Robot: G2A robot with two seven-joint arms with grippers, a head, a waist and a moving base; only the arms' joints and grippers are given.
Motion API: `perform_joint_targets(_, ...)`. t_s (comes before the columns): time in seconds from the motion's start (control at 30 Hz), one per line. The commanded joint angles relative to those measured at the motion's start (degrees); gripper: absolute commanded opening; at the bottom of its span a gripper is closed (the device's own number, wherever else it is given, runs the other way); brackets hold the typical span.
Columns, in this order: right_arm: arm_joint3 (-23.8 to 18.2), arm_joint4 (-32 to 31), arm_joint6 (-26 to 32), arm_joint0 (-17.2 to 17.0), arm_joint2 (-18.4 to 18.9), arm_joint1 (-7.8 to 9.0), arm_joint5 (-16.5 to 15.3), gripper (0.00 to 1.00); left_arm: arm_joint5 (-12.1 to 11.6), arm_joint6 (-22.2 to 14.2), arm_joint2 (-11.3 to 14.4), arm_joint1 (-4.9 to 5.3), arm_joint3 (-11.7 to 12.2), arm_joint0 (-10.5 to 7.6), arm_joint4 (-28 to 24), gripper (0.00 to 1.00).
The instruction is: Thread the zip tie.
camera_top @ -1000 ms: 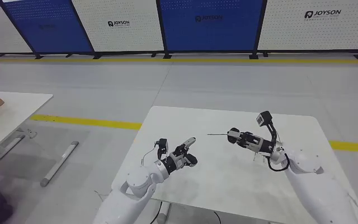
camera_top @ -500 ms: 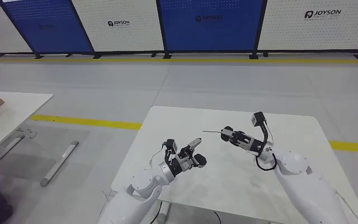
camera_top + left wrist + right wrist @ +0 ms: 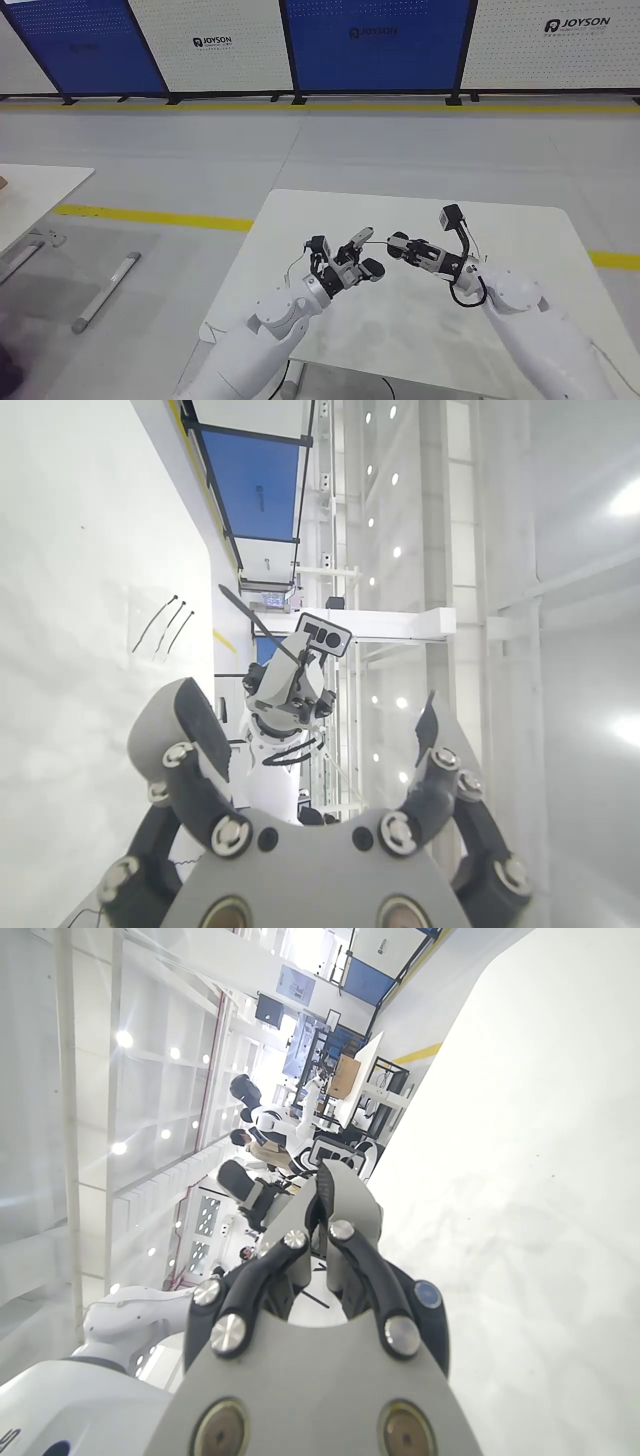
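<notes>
Pinching the tie (image 3: 250,615) tight, the right pincer (image 3: 322,1178) is shut on it and holds it up over the counter (image 3: 300,230). A long thin end sticks out past the tips and points at the other arm. I think it is held like that so the free end is easy to reach. Across from it, close by, the left pincer (image 3: 314,720) is wide open with nothing in it, and it faces the tie. It looks ready to take that end, but it is not touching yet. I cannot see the tie's little box end. Farther off, three more ties (image 3: 171,623) lie flat on the counter, side by side, well away from both arms.
</notes>
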Motion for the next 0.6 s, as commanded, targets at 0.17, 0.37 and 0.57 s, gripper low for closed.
perform_joint_targets(0.17,0.0,0.0,0.0,0.0,0.0,0.00,0.0,0.00,0.0,0.0,0.0,0.00,0.0,0.01,0.0,1.00)
perform_joint_targets(0.37,-1.9,-0.9,-1.3,-1.3,0.7,0.14,0.6,0.00,-2.9,5.8,1.5,-0.31,0.9,-0.72,8.1,1.00)
perform_joint_targets(0.57,-2.5,-0.2,0.8,-2.0,1.9,0.43,1.4,0.00,-2.1,6.5,2.3,-0.22,1.9,-0.98,13.2,1.00)
